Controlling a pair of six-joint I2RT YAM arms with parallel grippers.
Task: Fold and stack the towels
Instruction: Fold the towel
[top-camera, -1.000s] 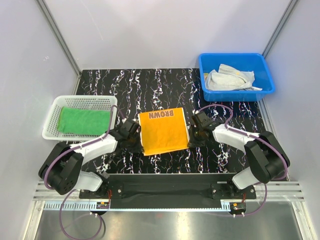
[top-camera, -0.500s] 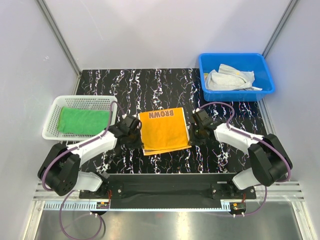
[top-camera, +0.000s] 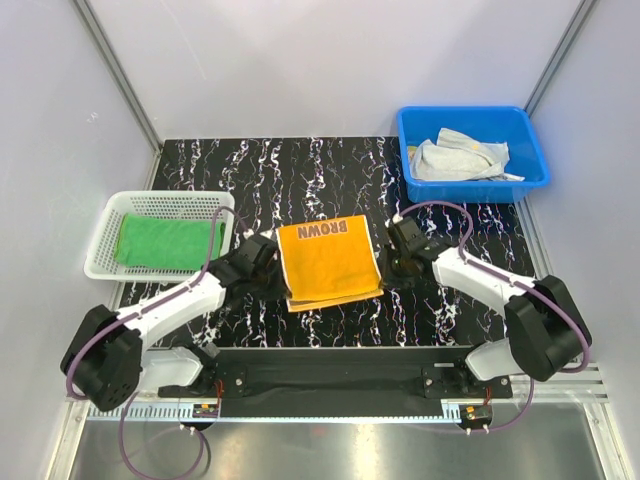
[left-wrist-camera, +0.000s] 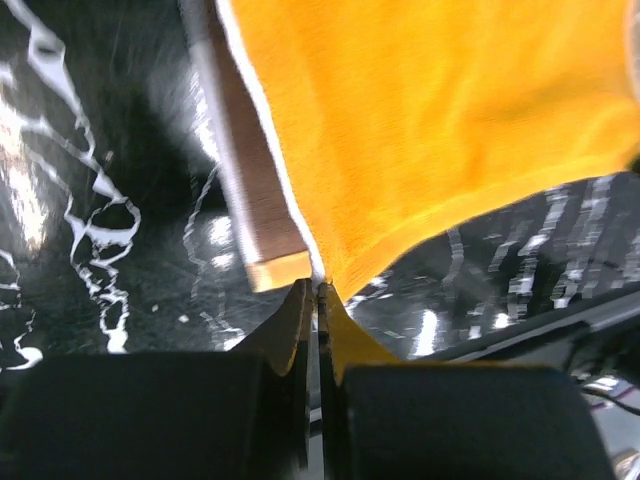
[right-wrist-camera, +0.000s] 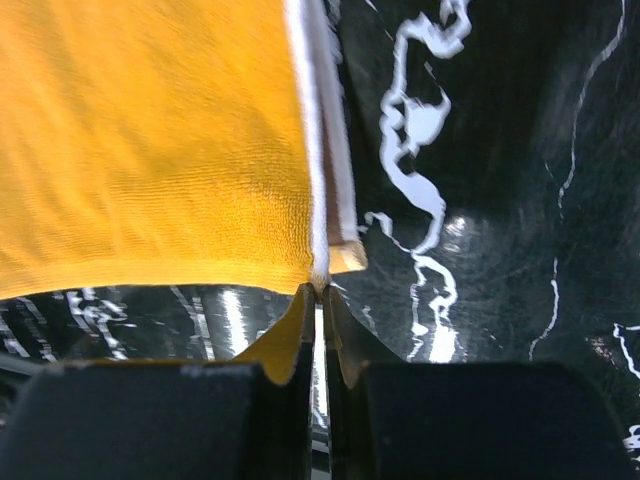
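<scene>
An orange-yellow towel (top-camera: 328, 262) with brown "BROWN" lettering lies at the middle of the table. My left gripper (top-camera: 281, 280) is shut on its near left corner, and the left wrist view shows the white-hemmed corner (left-wrist-camera: 322, 268) pinched between the gripper's (left-wrist-camera: 318, 292) tips and lifted off the table. My right gripper (top-camera: 381, 274) is shut on the near right corner, whose hem (right-wrist-camera: 320, 262) sits in the closed tips of the gripper (right-wrist-camera: 320, 292). A folded green towel (top-camera: 165, 243) lies in the white basket (top-camera: 103, 268). Pale crumpled towels (top-camera: 458, 158) fill the blue bin (top-camera: 475, 187).
The black marbled tabletop (top-camera: 320, 175) runs between the basket at the left and the bin at the far right. Grey walls close in on three sides. Both arm bases sit on the rail (top-camera: 330, 378) at the near edge.
Both grippers have closed on the orange-yellow towel's near corners and raised them slightly. The near edge has shifted a little toward the far side, showing a lower layer beneath.
</scene>
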